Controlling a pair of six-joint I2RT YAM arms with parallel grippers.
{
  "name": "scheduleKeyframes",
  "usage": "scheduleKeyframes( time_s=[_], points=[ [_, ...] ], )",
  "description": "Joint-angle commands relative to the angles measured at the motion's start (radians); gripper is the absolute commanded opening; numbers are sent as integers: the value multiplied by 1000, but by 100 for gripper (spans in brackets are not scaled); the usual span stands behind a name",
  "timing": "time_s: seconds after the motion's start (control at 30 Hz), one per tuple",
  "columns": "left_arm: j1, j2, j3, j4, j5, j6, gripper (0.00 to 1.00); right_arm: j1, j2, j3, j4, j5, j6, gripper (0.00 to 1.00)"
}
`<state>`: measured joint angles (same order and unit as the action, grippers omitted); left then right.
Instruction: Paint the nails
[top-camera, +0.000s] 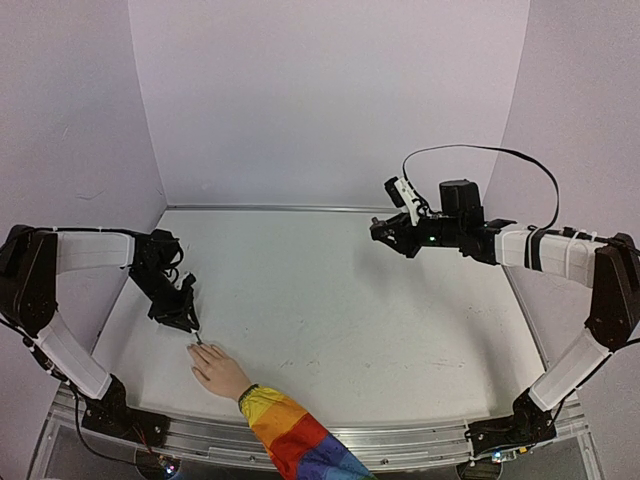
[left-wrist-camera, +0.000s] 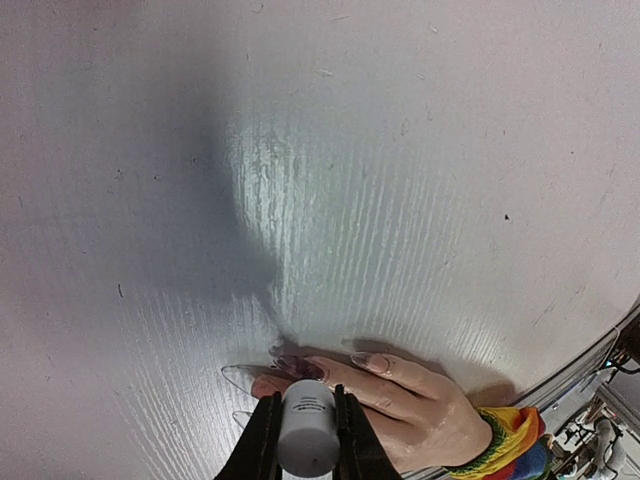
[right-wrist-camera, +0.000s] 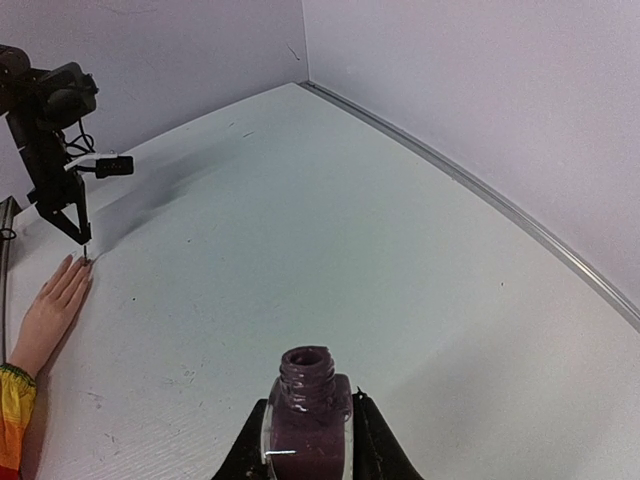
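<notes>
A pale beige hand (top-camera: 220, 372) with a rainbow-striped sleeve (top-camera: 285, 432) lies flat at the near left of the table. My left gripper (top-camera: 188, 322) is shut on the white brush cap (left-wrist-camera: 308, 440), and the brush tip is at the fingertips. In the left wrist view (left-wrist-camera: 306, 402) one nail (left-wrist-camera: 300, 368) is dark with polish and another nail (left-wrist-camera: 372, 362) is pale. My right gripper (top-camera: 386, 232) hovers at the far right, shut on the open dark purple polish bottle (right-wrist-camera: 303, 435). The hand (right-wrist-camera: 50, 312) also shows in the right wrist view.
The white table (top-camera: 350, 300) ends in a metal rail (top-camera: 400, 440) at the near edge. Pale walls stand at the back and on both sides. A black cable (top-camera: 500, 152) loops above the right arm.
</notes>
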<state>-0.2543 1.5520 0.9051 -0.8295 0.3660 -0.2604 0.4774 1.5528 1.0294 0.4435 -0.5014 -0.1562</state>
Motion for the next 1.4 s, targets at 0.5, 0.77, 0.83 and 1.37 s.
scheduleKeyframes(
  time_s=[0.5,0.77,0.83,1.37],
  points=[
    [3,33,24,12,-8,3,0,-2,-5,40,48,-23,14,0],
    [5,23,24,13,-44,0,0,-2,-3,41,49,-24,14,0],
    [5,23,27,13,-52,-2,0,-1,-3,41,48,-23,14,0],
    [5,-33,84,-4,-82,1,0,-2,-3,40,49,-26,15,0]
  ],
)
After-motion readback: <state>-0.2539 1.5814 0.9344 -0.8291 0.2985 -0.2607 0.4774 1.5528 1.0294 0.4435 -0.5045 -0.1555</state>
